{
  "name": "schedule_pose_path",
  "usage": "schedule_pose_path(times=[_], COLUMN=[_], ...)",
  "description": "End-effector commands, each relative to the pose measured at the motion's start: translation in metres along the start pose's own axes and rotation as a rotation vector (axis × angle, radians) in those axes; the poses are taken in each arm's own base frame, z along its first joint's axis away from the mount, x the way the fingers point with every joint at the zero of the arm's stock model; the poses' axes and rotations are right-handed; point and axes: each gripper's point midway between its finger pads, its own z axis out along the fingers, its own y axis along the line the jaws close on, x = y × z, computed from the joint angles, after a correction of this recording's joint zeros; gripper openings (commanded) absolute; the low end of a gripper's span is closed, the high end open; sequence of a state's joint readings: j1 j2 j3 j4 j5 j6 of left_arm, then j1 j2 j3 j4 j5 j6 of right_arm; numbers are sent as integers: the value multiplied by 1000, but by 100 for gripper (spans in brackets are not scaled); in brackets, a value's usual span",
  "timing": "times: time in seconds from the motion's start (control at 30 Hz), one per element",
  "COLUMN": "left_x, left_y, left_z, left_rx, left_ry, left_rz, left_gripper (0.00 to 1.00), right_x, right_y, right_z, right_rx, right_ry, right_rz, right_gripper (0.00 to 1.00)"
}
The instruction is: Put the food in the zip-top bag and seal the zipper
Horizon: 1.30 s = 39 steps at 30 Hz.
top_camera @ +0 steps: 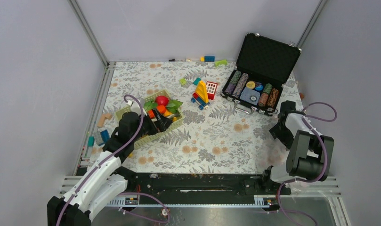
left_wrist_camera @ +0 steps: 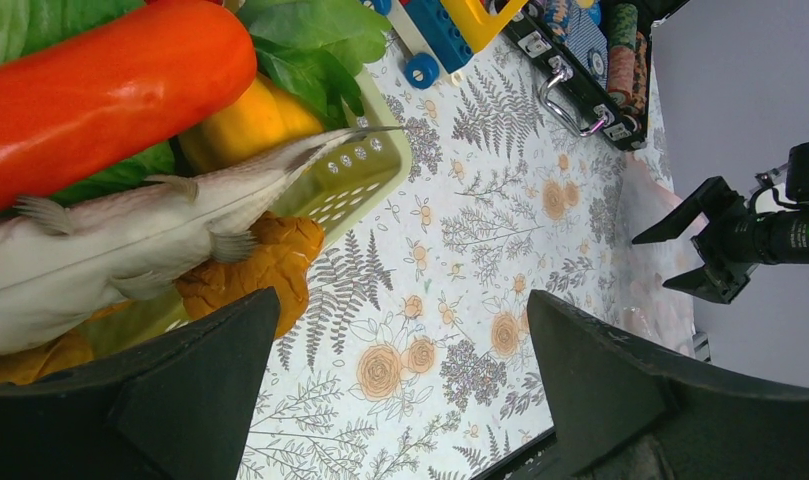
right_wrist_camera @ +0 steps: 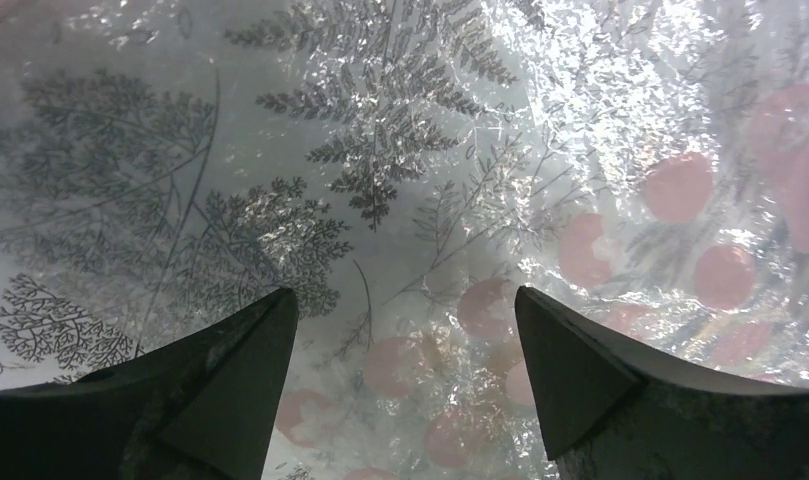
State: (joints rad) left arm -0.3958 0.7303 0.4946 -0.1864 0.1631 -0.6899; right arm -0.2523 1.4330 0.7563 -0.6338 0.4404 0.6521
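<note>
At the left of the table [top_camera: 216, 136], the left gripper [left_wrist_camera: 402, 300] is hovering wide open and empty at the rim of the green basket [left_wrist_camera: 365, 170], in which the toy food [top_camera: 162, 106] is lying. The right gripper [right_wrist_camera: 405, 295], likewise spread and empty, is hanging over the clear bag [right_wrist_camera: 400, 130] at the right.

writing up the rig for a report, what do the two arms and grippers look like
The left arm has white shells over black joints; the right arm is mostly black and blocky. A purple cable loops along each. The left gripper and right gripper both end in two matte black, wedge-shaped fingers. A small green marking shows on the right gripper's body.
</note>
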Motion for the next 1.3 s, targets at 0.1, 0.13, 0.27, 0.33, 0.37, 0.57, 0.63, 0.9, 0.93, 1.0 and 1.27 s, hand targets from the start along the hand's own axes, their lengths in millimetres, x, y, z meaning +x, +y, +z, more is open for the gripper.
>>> schedule_pose_path(times=[0.1,0.13,0.27,0.33,0.37,0.57,0.63,0.9,0.93,1.0,1.27], left_x=[-28,-28,-29,-28,-28,-30,-32,-29,-28,-27,-24], left_y=[-29,-30,-31,-30,-30,-28,-28,-29,-29,-29,-26], left_z=[1,2,4,4,3,-1,-1,6,8,10,10], left_rx=[69,70,72,68,67,59,61,82,83,86,82], left_ry=[-46,-43,-32,-31,-34,-56,-63,-61,-55,-42,-38], left_rz=[8,8,9,10,10,13,14,12,12,13,17], left_gripper=[99,99,99,99,99,99,99,99,99,99,99], right_x=[8,7,7,7,6,5,7,26,32,42,36], right_y=[4,4,4,6,6,12,21,70,72,70,22], right_z=[9,10,10,11,11,7,1,-56,-59,-60,-39], right_rx=[-84,-89,-99,-107,-109,-166,-246,-645,-644,-605,-293], right_ry=[81,82,85,86,86,66,52,47,46,54,35], right_rz=[69,70,73,72,71,76,79,-31,-66,-130,-103], right_gripper=[75,66,36,14,4,0,0,0,0,0,73])
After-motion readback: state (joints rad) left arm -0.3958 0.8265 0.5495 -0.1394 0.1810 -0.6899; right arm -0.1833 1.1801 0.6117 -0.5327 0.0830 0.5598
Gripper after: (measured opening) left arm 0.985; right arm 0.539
